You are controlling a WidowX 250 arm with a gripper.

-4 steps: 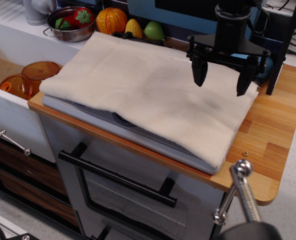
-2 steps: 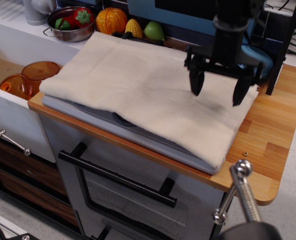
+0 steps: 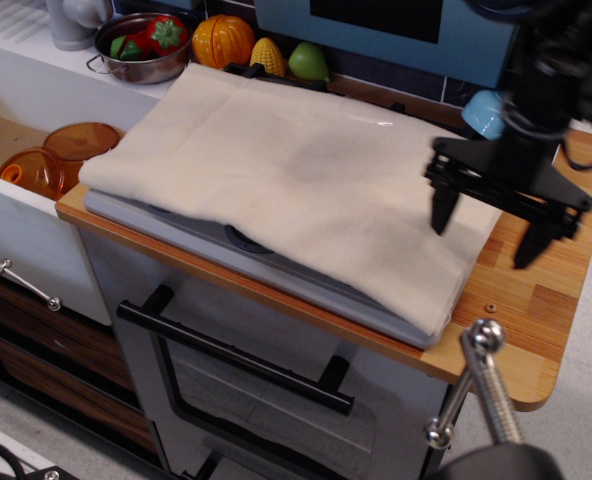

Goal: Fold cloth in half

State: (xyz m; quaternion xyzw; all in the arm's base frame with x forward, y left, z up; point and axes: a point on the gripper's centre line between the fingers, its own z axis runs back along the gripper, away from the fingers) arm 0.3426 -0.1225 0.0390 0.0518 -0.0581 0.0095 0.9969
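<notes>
Wooden table point(image 3: 551, 300) at centre frame carries the cream cloth point(image 3: 296, 180) spread flat over the stovetop; black fingers point(image 3: 443, 208) hang wide apart above its right edge, holding nothing.

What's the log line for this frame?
phase: approach | gripper: open, above right edge | cloth: lying over stovetop, not gripped | fold: not started

A wooden countertop point(image 3: 536, 310) tops a grey oven front with a black handle point(image 3: 236, 355) at six o'clock, a white open drawer point(image 3: 16, 135) at nine o'clock.
</notes>
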